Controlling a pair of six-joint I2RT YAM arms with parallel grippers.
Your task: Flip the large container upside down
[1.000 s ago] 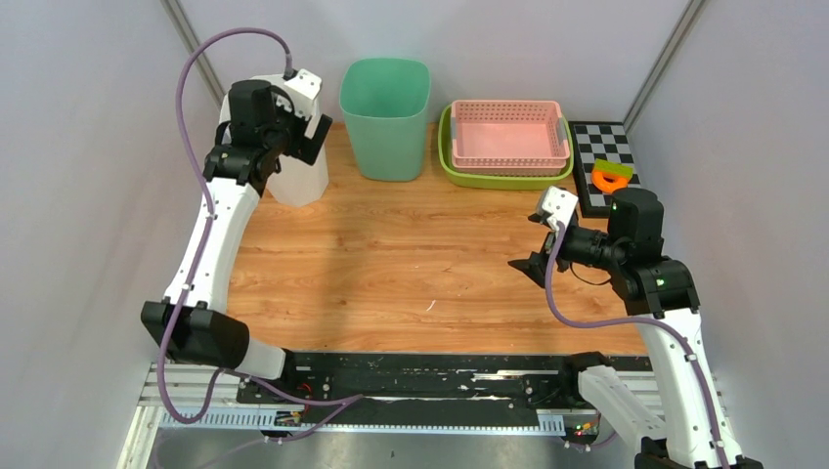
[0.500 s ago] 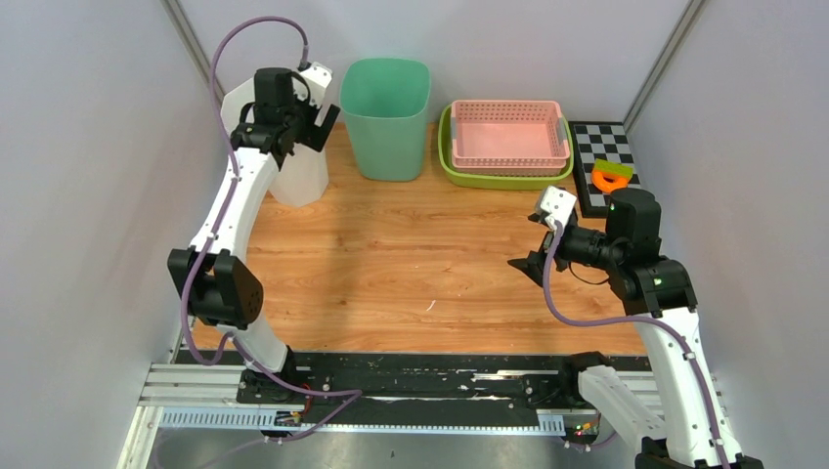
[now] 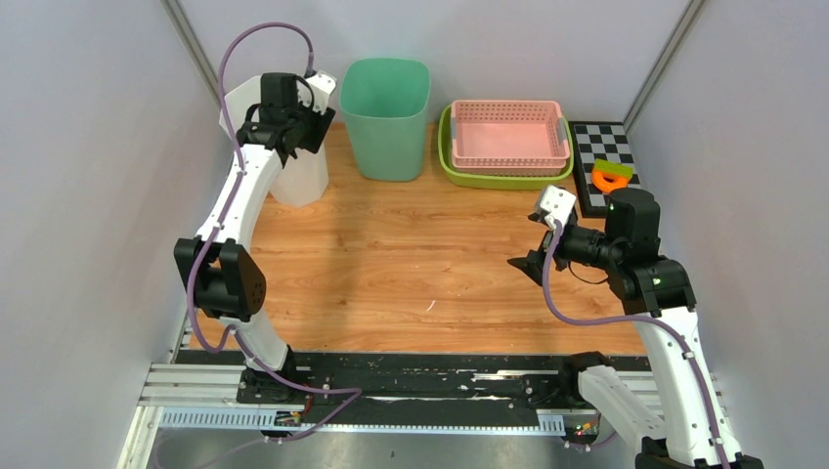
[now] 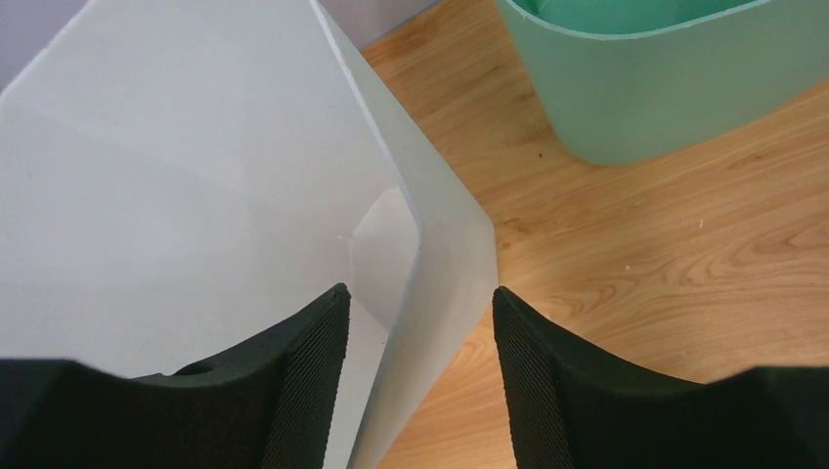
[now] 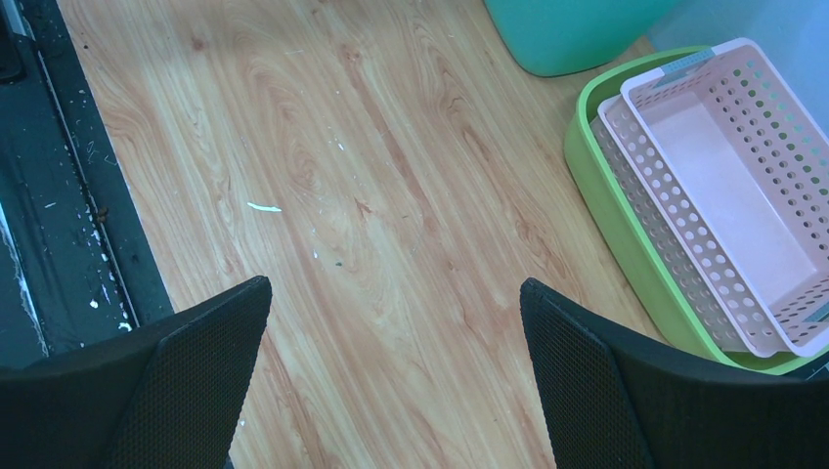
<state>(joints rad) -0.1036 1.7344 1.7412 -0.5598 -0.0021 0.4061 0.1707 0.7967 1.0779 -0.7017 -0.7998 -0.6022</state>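
The large white container [image 3: 305, 180] stands upright with its mouth up at the back left of the wooden table. In the left wrist view its near corner wall [image 4: 445, 244] runs between my fingers. My left gripper [image 3: 305, 129] [image 4: 418, 293] is open and straddles that rim, one finger [image 4: 303, 381] inside the container and the other finger [image 4: 547, 391] outside over the wood. My right gripper [image 3: 524, 266] [image 5: 396, 284] is open and empty, held above bare table at the right.
A green bin [image 3: 385, 117] [image 4: 665, 78] stands upright just right of the white container. A pink basket [image 3: 506, 132] [image 5: 723, 195] sits in a lime tray [image 3: 494, 179] at the back. A checkerboard [image 3: 604, 147] with an orange piece [image 3: 611, 177] lies at the far right.
My left arm has shifted slightly and come down, lowering its gripper from above the white container onto its right rim corner. The right arm has not moved.
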